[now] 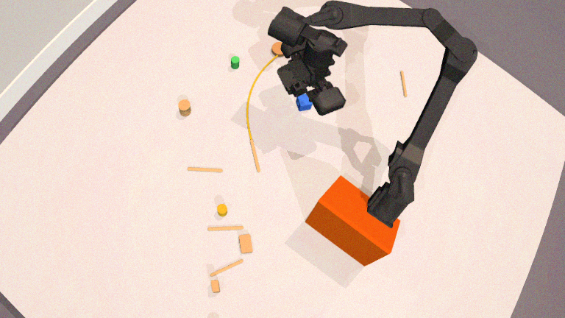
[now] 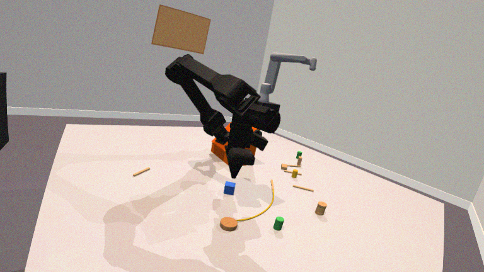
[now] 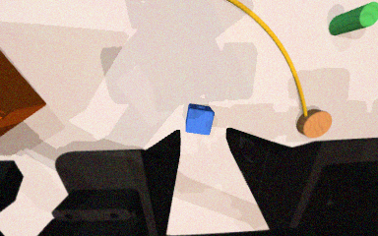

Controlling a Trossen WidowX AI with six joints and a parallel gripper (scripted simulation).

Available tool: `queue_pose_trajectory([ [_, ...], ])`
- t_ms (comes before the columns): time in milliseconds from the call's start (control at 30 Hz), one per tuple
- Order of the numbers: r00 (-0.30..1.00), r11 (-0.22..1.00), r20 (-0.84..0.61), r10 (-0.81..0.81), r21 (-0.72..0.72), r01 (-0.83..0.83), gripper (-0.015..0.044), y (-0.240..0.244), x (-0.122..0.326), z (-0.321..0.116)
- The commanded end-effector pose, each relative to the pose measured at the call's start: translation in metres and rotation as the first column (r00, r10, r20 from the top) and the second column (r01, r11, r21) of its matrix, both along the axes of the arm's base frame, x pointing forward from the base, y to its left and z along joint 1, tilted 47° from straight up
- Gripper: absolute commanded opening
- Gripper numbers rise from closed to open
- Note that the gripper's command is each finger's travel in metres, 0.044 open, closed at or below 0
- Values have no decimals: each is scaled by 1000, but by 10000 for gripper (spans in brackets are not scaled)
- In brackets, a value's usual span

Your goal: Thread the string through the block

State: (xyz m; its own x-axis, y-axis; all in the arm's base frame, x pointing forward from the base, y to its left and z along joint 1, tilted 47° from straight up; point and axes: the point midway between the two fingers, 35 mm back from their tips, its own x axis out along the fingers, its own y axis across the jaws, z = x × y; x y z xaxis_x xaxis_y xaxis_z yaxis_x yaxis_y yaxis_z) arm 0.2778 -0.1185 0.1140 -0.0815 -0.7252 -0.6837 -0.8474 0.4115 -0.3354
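Note:
A small blue block (image 1: pixel 303 102) (image 2: pixel 229 187) (image 3: pixel 200 119) stands on the table; a dark patch, perhaps its hole, shows on one side. My gripper (image 1: pixel 307 90) (image 2: pixel 234 176) (image 3: pixel 203 133) is partly open and empty above the table beside the block. In the wrist view the block lies just beyond the gap between the fingertips. A round wooden button (image 1: pixel 276 48) (image 2: pixel 228 224) (image 3: pixel 317 123) holds a yellow string (image 1: pixel 248 98) (image 2: pixel 273 198) (image 3: pixel 287 59). The string curves to a thin wooden stick (image 1: pixel 254 156) (image 2: pixel 271 184) lying on the table, out of the wrist view.
A green cylinder (image 1: pixel 235 62) (image 2: pixel 278 223) (image 3: pixel 353 20) stands near the button, and a brown cylinder (image 1: pixel 184 107) (image 2: pixel 321 208) farther out. Loose sticks (image 1: pixel 204 169) (image 1: pixel 225 228) (image 1: pixel 403 84), a yellow cylinder (image 1: pixel 221 210) and small wooden pieces (image 1: pixel 246 244) lie around. An orange box (image 1: pixel 354 214) is at my arm's base.

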Motion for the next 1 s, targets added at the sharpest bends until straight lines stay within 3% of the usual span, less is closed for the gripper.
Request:
queue_pose_trajectory([
  [0, 1000, 1000, 0, 0, 0, 0, 157, 0, 0, 0],
  [200, 1000, 1000, 0, 0, 0, 0, 0, 0, 0, 0],
  [667, 1000, 1000, 0, 0, 0, 0, 0, 0, 0, 0],
  [733, 996, 998, -62, 61, 12, -60, 53, 6, 5, -6],
  [800, 945, 973, -231, 231, 62, -222, 105, 23, 18, -25],
  [967, 566, 790, -568, 597, 291, -540, 236, 71, 40, -78],
])
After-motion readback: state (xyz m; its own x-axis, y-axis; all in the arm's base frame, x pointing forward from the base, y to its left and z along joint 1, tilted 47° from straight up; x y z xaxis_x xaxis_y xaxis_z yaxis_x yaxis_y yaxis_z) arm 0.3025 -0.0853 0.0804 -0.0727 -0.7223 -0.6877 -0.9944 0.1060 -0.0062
